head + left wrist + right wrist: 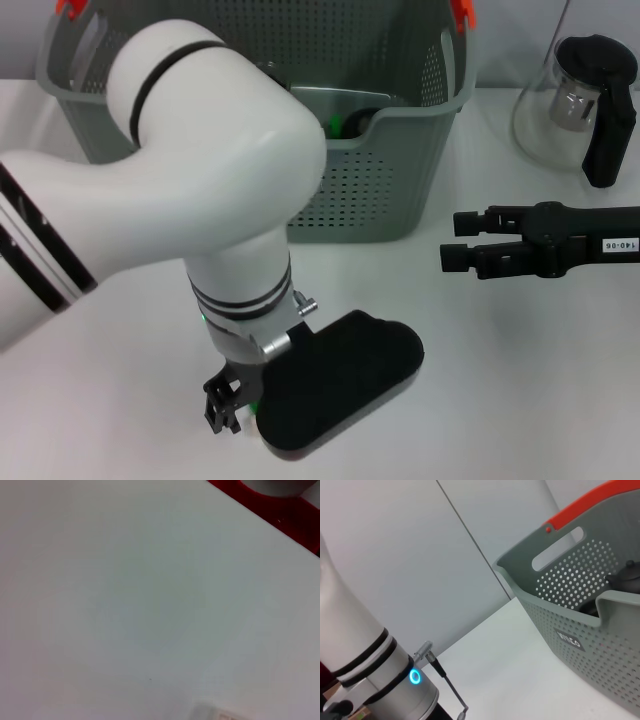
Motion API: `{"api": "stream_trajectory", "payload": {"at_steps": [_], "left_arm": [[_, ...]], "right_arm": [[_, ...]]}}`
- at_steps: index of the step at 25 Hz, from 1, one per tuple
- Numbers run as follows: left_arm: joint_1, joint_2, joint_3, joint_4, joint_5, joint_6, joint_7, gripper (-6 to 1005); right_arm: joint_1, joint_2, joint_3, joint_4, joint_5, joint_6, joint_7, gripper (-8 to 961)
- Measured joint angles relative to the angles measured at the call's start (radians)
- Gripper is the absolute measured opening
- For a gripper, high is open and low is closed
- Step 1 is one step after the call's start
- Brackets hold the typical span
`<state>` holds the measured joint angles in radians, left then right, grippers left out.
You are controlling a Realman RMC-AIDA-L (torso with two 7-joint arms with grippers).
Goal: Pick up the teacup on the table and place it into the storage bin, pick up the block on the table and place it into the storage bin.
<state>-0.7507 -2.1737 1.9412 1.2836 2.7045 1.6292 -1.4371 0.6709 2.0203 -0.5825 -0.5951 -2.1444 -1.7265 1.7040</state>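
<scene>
The storage bin point(385, 180) stands at the back middle of the table, grey-green and perforated, with orange handle clips. Its wall with the black label point(568, 640) fills the right half of the right wrist view. Something dark point(625, 579) lies inside it, with a bit of green point(338, 126) beside it. My left gripper point(226, 404) hangs low over the table's front, well short of the bin. My right gripper point(458, 240) hovers open and empty to the right of the bin. No teacup or block can be made out.
A glass pot with a black handle point(590, 100) stands at the back right. A black rounded shape point(345, 385) sits by my left wrist. The left wrist view holds bare white table point(140, 605) and a red edge point(280, 507).
</scene>
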Motion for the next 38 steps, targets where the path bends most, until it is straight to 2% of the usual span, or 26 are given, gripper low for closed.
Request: {"api": "stream_trajectory", "payload": {"at_steps": [6, 21, 27, 32, 38], "left_arm": [[-0.015, 0.0, 0.034, -0.037, -0.003, -0.037, 0.001, 870], [-0.041, -0.001, 0.042, -0.091, 0.004, -0.061, -0.006, 851], [-0.046, -0.003, 0.039, -0.104, 0.005, -0.067, -0.009, 666], [-0.049, -0.003, 0.039, -0.111, 0.005, -0.069, -0.009, 425], [-0.051, -0.003, 0.042, -0.126, 0.006, -0.083, -0.016, 424]], "right_arm": [[-0.003, 0.0, 0.001, 0.0, 0.0, 0.0, -0.001, 938], [-0.016, 0.0, 0.014, 0.0, 0.0, -0.007, -0.007, 938], [-0.016, 0.001, 0.013, 0.0, 0.0, -0.007, -0.011, 938], [-0.016, 0.002, 0.013, 0.0, 0.0, -0.007, -0.012, 938], [-0.016, 0.001, 0.013, 0.0, 0.0, -0.006, -0.012, 938]]}}
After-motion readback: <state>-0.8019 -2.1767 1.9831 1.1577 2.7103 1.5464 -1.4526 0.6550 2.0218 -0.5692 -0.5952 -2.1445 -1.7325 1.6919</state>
